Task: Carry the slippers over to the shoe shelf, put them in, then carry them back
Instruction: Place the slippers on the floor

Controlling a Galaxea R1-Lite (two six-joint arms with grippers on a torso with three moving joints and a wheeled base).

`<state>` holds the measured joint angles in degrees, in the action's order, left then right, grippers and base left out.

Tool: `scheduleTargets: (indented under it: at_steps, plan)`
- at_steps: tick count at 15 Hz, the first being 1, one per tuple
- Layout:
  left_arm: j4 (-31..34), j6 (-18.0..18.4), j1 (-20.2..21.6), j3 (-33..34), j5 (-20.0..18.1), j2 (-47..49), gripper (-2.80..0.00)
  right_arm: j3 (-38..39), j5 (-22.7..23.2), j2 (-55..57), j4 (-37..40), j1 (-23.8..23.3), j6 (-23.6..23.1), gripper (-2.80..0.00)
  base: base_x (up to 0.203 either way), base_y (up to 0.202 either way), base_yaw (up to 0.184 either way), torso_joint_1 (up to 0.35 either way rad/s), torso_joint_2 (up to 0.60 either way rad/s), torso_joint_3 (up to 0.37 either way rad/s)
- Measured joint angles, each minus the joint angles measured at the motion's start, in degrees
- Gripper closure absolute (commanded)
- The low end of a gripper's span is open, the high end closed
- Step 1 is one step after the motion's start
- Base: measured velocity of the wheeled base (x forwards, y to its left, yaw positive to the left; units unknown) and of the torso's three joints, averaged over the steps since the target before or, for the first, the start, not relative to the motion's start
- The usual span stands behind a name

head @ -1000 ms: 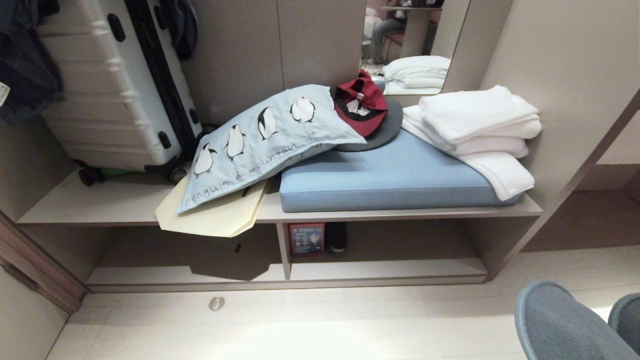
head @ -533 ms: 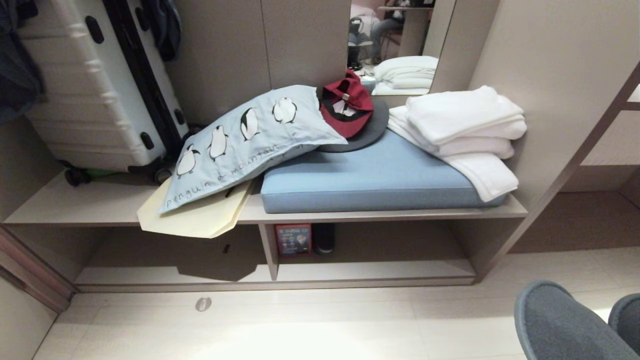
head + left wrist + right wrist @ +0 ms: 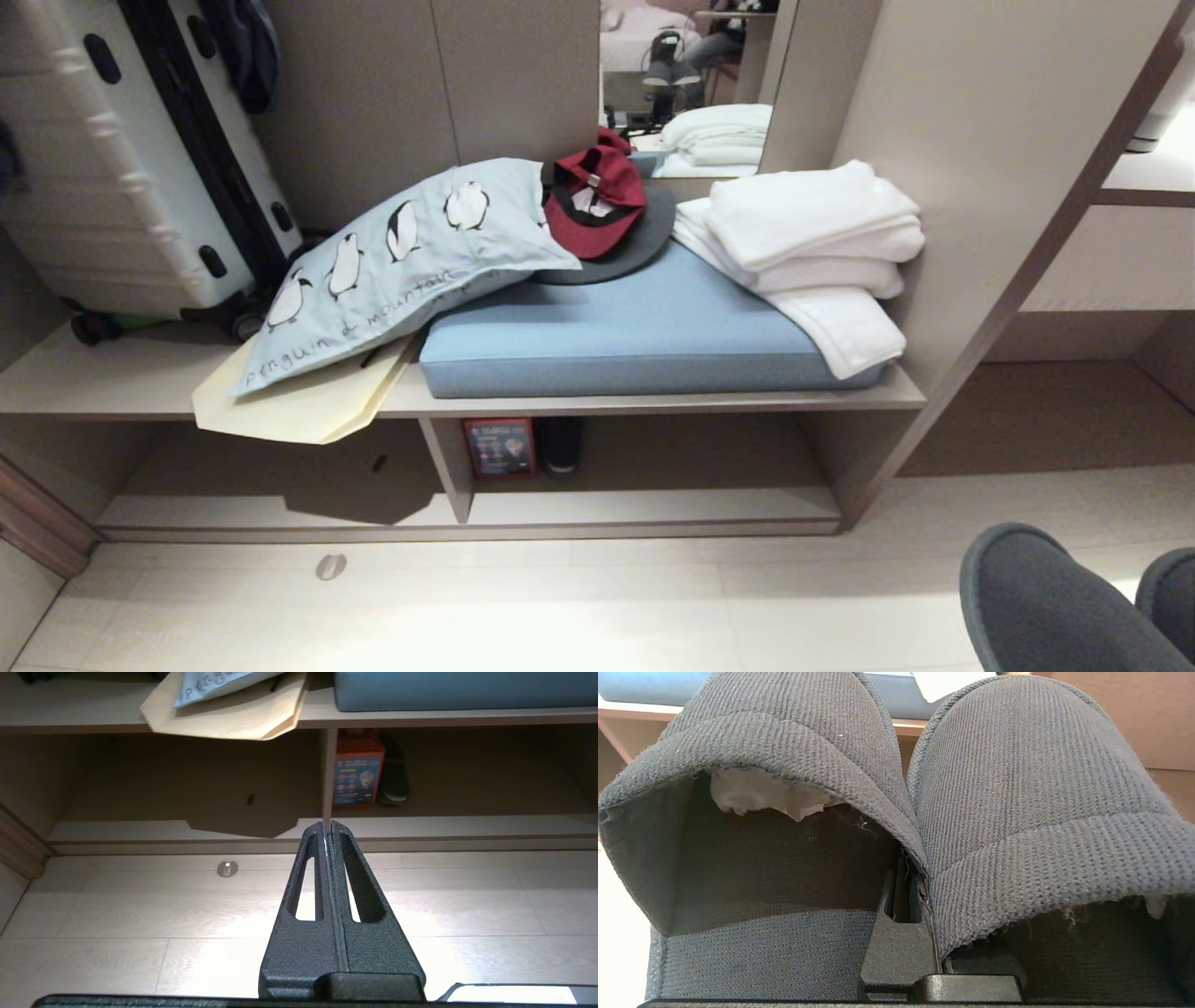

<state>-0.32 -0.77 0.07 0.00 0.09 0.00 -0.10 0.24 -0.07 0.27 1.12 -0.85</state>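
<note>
The shoe shelf (image 3: 653, 509) is the low pale wood space under the long bench board, cut in two by an upright board. Inside it, just beside that upright board, stand a small red box (image 3: 499, 448) and a dark shoe (image 3: 562, 445). Above the shoe shelf, on the bench board, are a white suitcase (image 3: 121, 177), a blue cushion (image 3: 635, 336), a penguin pillow (image 3: 392, 261), folded white towels (image 3: 812, 243) and a red cap (image 3: 593, 201).

The slippers (image 3: 896, 788) are in front of the shoe shelf, above the pale floor and well apart from it. They sit side by side with their toes toward the shoe shelf. The right gripper (image 3: 903, 891) is squeezed tight on the slippers, pinching their two inner edges together.

The left gripper (image 3: 327, 828) hangs in front of the shoe shelf too. Its fingers are pressed together and hold nothing.
</note>
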Motion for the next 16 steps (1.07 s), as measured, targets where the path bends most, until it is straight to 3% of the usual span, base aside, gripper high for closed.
scheduleTargets:
  at_steps: [16]
  plan:
    - [0.02,0.18,0.00,0.00,-0.02,0.06,0.00,0.00,-0.02,0.00,0.00,0.00,0.01,0.00,0.000,-0.198,0.001,0.002,0.00,0.003]
